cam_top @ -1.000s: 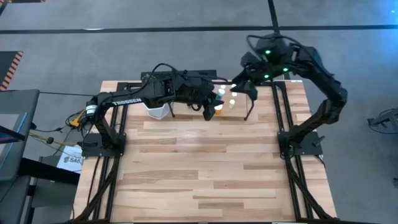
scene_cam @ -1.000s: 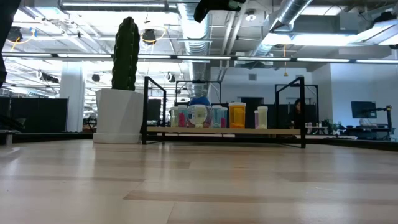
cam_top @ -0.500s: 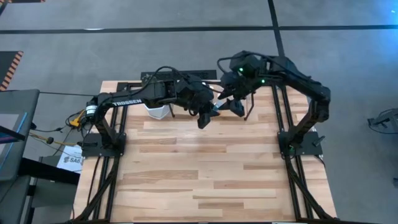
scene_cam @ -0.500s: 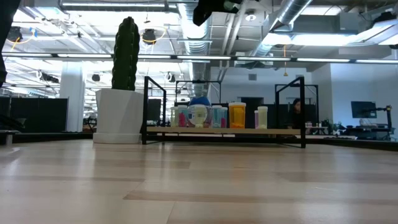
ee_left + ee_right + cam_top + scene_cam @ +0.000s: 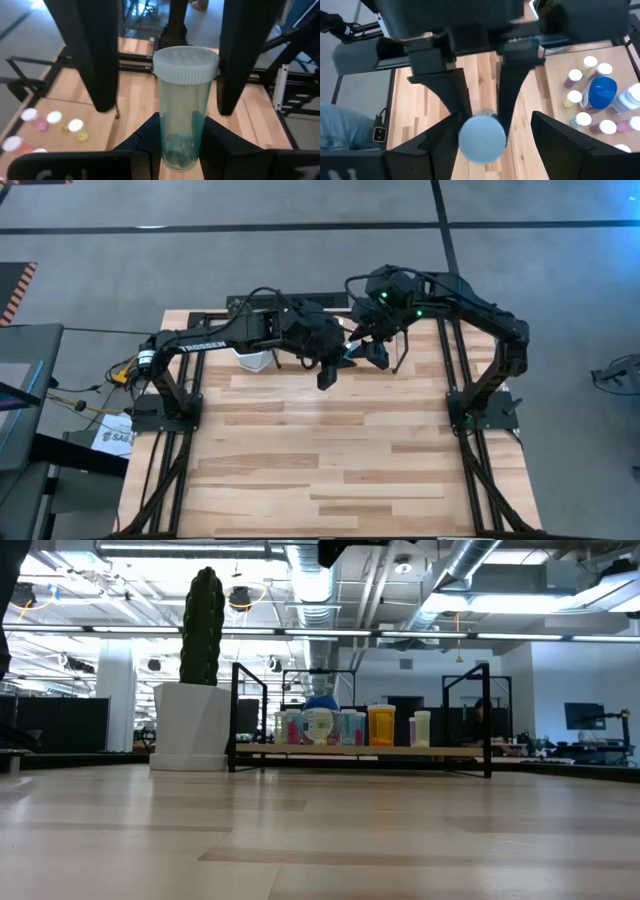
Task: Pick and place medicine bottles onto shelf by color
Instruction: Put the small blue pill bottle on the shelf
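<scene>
Since a second ago the right arm has moved a little down and in toward the left tool, so the right tool now hangs just beside the left tool above the far edge of the table; over the last half second little has shifted. The left tool pinches one teal bottle with a white cap between its fingers, held in the air over the table. In the right wrist view that cap shows end-on between the right tool's own spread fingers, which stand on either side without touching it. The shelf at the far edge carries a row of bottles, too crowded for a sure count in the low view: one amber, one pale, one rounded blue, several teal and pink. The right wrist view shows about seven white caps around the one blue bottle. One cactus pot stands beside the shelf.
</scene>
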You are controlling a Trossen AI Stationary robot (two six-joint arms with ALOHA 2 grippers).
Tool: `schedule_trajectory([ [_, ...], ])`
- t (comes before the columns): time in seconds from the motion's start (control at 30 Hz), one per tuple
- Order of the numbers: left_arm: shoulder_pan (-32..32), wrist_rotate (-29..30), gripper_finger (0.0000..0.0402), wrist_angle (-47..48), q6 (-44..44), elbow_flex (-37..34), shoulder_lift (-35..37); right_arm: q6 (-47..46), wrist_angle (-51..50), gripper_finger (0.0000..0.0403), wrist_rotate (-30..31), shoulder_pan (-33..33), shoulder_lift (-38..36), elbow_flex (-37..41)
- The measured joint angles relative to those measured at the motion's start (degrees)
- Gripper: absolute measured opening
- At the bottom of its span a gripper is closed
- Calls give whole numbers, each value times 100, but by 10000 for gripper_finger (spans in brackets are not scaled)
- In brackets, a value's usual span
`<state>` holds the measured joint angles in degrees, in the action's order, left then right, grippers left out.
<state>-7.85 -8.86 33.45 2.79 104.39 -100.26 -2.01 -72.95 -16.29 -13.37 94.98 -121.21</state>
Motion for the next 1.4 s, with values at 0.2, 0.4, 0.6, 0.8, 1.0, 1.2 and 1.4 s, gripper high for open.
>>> schedule_trajectory([
  [0.2, 73, 57, 78, -72, -157, 93, 12, -10, -6, 264, 6, 24, 0, 0],
  [0.4, 76, 57, 78, -76, -127, 93, 12, -102, -8, 260, 4, 22, 0, 0],
  [0.6, 78, 58, 78, -74, -111, 94, 12, -100, -7, 209, 1, 26, 0, 0],
  [0.8, 71, 79, 78, -76, -6, 94, 12, -95, -8, 132, -3, 26, -4, 0],
  [1.0, 76, 194, 86, -79, 67, 93, 12, -100, -8, 104, -3, 24, -7, 0],
  [1.2, 80, 468, 141, -109, 145, 95, 12, -119, -226, 132, 1, -43, -49, 0],
  [1.4, 78, 605, 210, -161, 156, 95, 12, -144, -432, 117, 1, -325, -131, 0],
])
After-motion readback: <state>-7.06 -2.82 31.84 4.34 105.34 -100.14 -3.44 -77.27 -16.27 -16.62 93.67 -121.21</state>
